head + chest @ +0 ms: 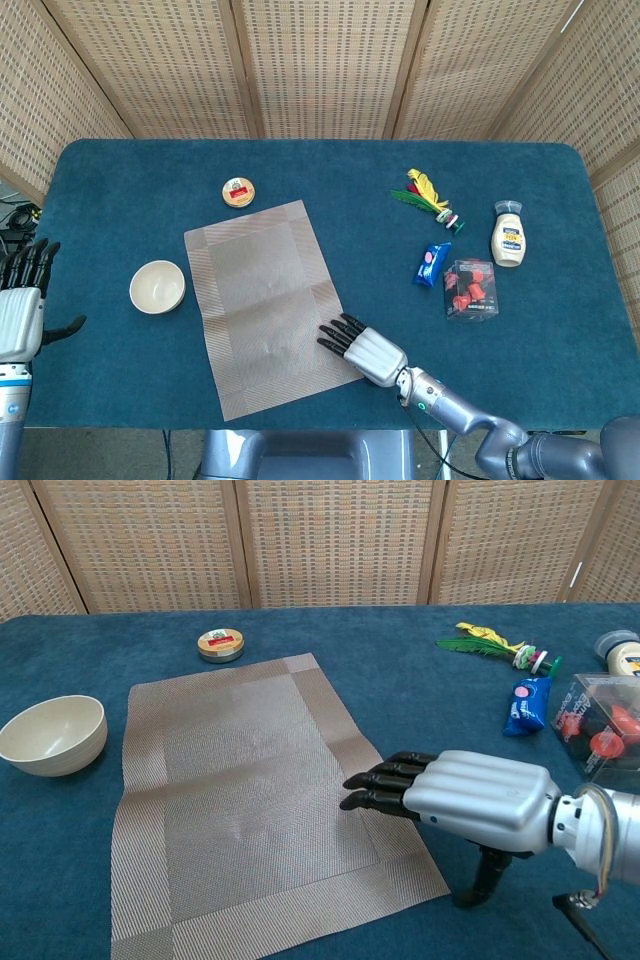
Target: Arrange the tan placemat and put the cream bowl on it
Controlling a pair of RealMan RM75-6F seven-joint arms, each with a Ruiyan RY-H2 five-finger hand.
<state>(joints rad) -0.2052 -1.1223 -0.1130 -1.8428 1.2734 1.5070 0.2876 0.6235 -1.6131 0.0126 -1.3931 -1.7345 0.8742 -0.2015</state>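
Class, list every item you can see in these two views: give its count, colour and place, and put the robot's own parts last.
Placemat: 1, tan, table centre, lying askew.
Bowl: 1, cream, left of placemat.
Round tin: 1, gold, behind placemat.
Shuttlecock: 1, yellow, green and red, far right.
Packet: 1, blue, right.
Bottle: 1, cream, far right.
Clear box: 1, red pieces inside, right.
Table: 1, blue.
Screen: 1, wicker, behind.
Left hand: open, off the left edge.
Right hand: open, over placemat's right edge.

backdrop: woven cane screen panels [320,60] | table [330,190]: blue cloth
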